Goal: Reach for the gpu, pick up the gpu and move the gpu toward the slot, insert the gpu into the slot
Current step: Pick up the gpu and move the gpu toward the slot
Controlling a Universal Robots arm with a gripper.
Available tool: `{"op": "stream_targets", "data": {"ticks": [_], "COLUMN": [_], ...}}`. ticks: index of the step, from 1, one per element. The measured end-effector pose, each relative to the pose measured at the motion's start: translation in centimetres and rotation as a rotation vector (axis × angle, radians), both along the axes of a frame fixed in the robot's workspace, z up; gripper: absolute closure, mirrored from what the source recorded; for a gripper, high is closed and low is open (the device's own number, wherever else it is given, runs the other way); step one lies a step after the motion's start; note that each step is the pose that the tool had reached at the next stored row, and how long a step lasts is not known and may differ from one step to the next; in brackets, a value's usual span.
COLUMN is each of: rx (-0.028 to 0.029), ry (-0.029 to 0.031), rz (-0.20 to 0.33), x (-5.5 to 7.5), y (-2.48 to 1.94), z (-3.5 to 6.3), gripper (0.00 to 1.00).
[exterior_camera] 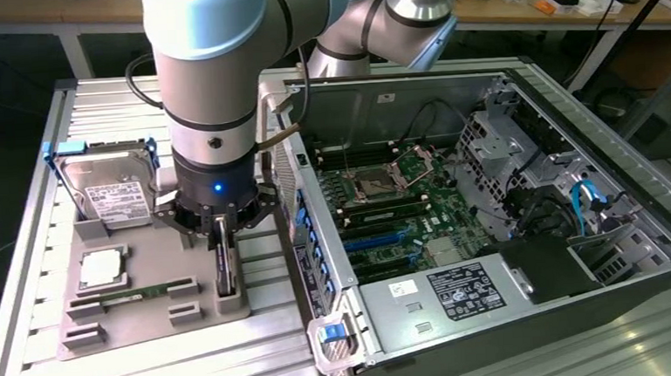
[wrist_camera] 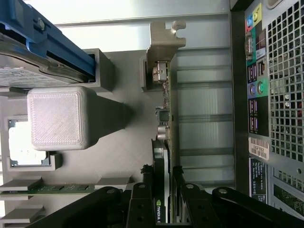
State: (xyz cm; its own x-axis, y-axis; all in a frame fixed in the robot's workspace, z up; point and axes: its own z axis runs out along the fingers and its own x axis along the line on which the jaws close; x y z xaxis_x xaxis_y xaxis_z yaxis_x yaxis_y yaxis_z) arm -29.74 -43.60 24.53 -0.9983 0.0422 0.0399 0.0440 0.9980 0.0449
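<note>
The gpu (exterior_camera: pixel 226 266) stands on its long edge in a grey holder (exterior_camera: pixel 146 332) at the exterior view's left, outside the computer case. In the wrist view the gpu (wrist_camera: pixel 164 118) shows edge-on, with its silver end bracket (wrist_camera: pixel 161 42) at the far end and a dark cooler near the camera. My gripper (exterior_camera: pixel 223 233) has come straight down over the card and straddles it. In the wrist view the gripper (wrist_camera: pixel 161 192) sits around the card's near end. The blue slot (exterior_camera: pixel 376 236) lies on the green motherboard (exterior_camera: pixel 436 201) inside the open case.
On the same holder are a silver hard drive (exterior_camera: pixel 108 191) in a blue bracket, a CPU (exterior_camera: pixel 102 268) and a memory stick (exterior_camera: pixel 132 296). The case wall (exterior_camera: pixel 301 199) rises right beside the card. A power supply (exterior_camera: pixel 459 290) and cables fill the case's near and right parts.
</note>
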Motion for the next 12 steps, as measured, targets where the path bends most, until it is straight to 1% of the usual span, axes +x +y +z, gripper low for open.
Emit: {"op": "stream_targets", "data": {"ticks": [5,8,12], "rx": [0.0005,-0.0008,-0.0015], "ry": [-0.0006,-0.0004,-0.0027], "rz": [0.000,0.000,0.000], "x": [0.0,0.0,0.0], "y": [0.00,0.00,0.00], "z": [0.08,1.33,2.49], "gripper": [0.73,0.73,0.73]}}
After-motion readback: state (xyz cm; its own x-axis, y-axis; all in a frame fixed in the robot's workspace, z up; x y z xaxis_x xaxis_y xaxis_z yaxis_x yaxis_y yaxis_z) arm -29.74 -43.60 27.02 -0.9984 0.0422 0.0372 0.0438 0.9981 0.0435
